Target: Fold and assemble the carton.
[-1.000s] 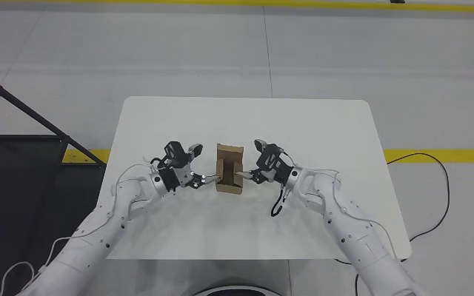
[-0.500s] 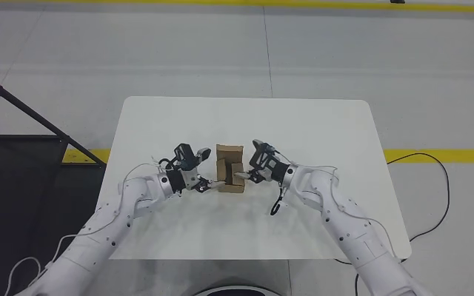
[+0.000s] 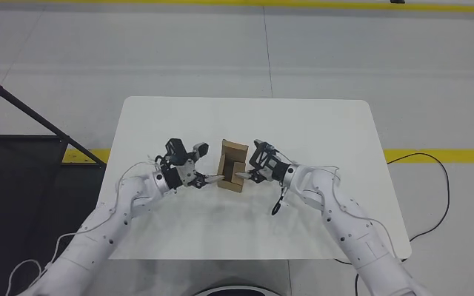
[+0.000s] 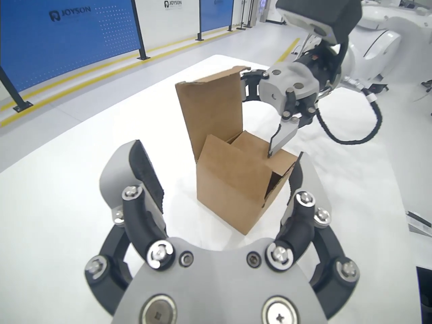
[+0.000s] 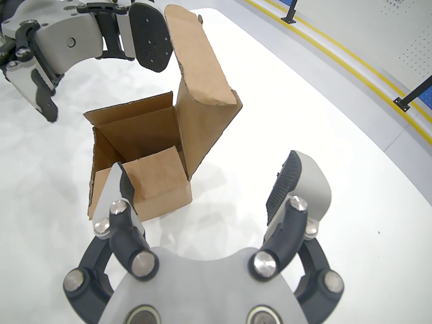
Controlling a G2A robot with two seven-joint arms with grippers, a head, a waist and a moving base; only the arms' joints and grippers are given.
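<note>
At the middle of the white desk [image 3: 311, 126], a brown carton [image 3: 231, 166] stands with its tall lid flap raised (one side flap tipped inward). The left end effector [image 4: 217, 153] and right end effector [image 5: 207, 163] flank it, spread wide, gripping nothing. Flap-folding appears underway; the next move likely calls for pressing the lid down.

Carton [image 3: 232, 166] on the table [image 3: 318, 133], right between the two grippers: left gripper [image 4: 222, 173] just beside one wall, right gripper [image 5: 207, 173] opposite, one fingertip [image 4: 275, 143] on the folded side flap [image 5: 157, 173]. Upright lid flap [image 5: 199, 79] stands beside the left gripper's other finger [image 5: 150, 40].
</note>
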